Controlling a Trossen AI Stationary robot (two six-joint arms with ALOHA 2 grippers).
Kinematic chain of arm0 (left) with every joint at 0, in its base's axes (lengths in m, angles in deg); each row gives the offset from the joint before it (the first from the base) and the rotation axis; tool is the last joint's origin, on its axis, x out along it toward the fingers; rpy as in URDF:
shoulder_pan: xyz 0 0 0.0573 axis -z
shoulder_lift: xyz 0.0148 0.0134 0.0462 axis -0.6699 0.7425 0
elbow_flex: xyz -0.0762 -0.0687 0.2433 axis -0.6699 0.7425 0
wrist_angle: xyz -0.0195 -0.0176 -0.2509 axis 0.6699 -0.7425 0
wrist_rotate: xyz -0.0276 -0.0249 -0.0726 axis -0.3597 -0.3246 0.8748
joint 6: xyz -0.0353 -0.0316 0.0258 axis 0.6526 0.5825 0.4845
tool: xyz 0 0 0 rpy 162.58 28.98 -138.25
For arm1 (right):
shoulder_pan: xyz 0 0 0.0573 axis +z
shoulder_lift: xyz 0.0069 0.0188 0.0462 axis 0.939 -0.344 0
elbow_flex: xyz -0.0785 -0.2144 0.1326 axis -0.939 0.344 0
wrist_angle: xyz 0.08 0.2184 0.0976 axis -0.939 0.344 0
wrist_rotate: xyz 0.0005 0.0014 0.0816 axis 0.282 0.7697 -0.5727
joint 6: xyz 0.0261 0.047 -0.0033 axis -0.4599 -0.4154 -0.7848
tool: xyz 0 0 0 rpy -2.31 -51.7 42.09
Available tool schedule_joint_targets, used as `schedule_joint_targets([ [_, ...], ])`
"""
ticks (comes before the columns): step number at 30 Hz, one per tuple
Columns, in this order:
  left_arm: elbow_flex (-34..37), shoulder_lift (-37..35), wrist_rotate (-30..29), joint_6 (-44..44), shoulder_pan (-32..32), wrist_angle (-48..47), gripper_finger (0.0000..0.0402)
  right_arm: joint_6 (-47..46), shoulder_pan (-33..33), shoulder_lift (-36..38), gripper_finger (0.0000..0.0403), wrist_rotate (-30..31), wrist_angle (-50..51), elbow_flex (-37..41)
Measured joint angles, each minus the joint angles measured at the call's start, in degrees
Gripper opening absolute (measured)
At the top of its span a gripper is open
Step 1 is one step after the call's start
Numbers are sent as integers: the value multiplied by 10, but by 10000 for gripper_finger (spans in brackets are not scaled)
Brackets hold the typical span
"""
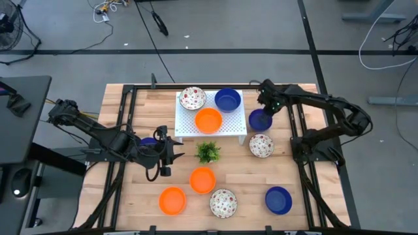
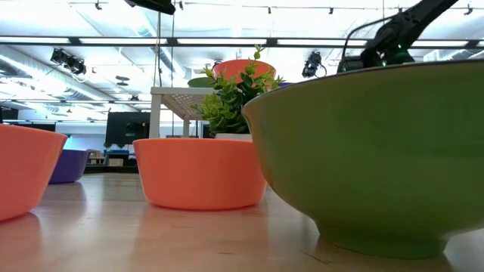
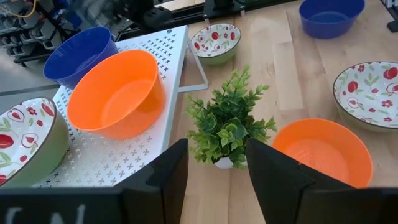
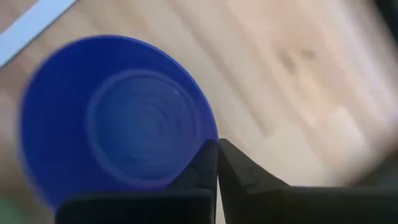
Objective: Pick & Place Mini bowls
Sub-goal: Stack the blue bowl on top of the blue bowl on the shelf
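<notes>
Three mini bowls sit on the white rack [image 1: 186, 124]: speckled [image 1: 192, 98], blue [image 1: 227, 100] and orange [image 1: 208, 120]. On the table stand two orange bowls [image 1: 202, 179] [image 1: 172, 200], two speckled bowls [image 1: 261, 145] [image 1: 223, 203] and a blue bowl [image 1: 278, 200]. Another blue bowl [image 1: 149, 140] peeks out beside the left arm. My right gripper [image 1: 266, 108] is shut on a blue bowl [image 1: 259, 121] just right of the rack. My left gripper [image 1: 174, 153] is open and holds nothing, left of the green plant [image 1: 208, 152], its fingers pointing at the plant [image 3: 227, 124]. My right gripper pinches the blue bowl's rim [image 4: 205, 144] with one finger inside [image 4: 200, 167] and one outside [image 4: 239, 171]. It comes from above, at the rim's far side. The bowl [image 4: 118, 118] stays mouth up below the fingers; whether it is lifted off the table I cannot tell.
The plant stands at mid-table just in front of the rack, between my left gripper and the speckled bowl. Black frame rails run along both table sides. Bare wood lies near the left near corner and between the near bowls. The low view is largely blocked by a green-sided bowl [image 2: 378, 151].
</notes>
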Motion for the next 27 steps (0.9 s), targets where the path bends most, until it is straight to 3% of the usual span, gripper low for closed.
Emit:
schedule_joint_targets([
  [9,0,0,0,1,0,0,167,-60,-44,5,1,72,143,-179],
  [17,0,0,0,2,0,0,167,-58,-82,5,0,68,188,-367],
  [21,0,0,0,2,0,0,167,-50,-82,6,0,-22,192,-439],
  [27,0,0,0,0,-1,0,167,-50,-27,-21,0,-185,188,-453],
])
